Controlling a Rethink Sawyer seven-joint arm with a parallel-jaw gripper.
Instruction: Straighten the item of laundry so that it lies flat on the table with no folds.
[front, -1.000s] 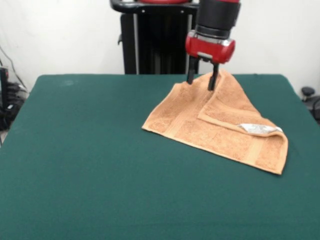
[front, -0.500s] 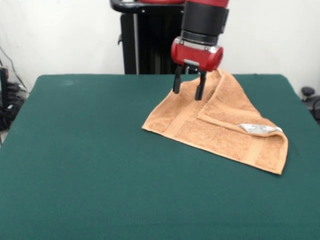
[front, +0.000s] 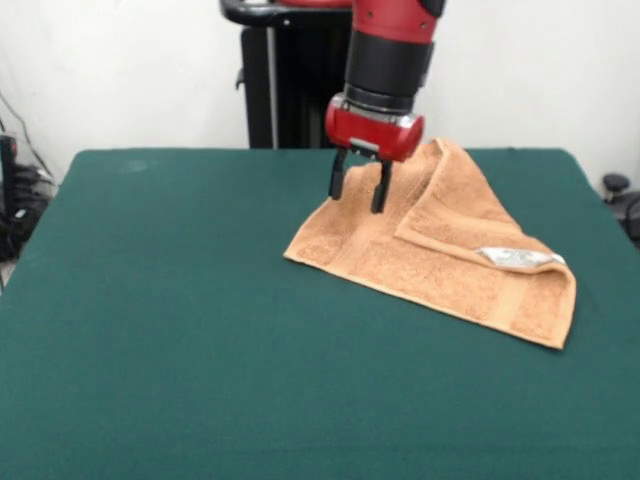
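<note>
Towel (front: 440, 255) is lying folded on the bench (front: 180, 330); it's soft and limp, so you're aiming the open, empty claw (front: 359, 192) at the towel's upper-left edge.

The arm (front: 385, 40) runs off the top edge. The gripper (front: 357, 192) hides part of the towel's (front: 440, 255) far edge. The table's (front: 150, 330) near side is cut off.
</note>
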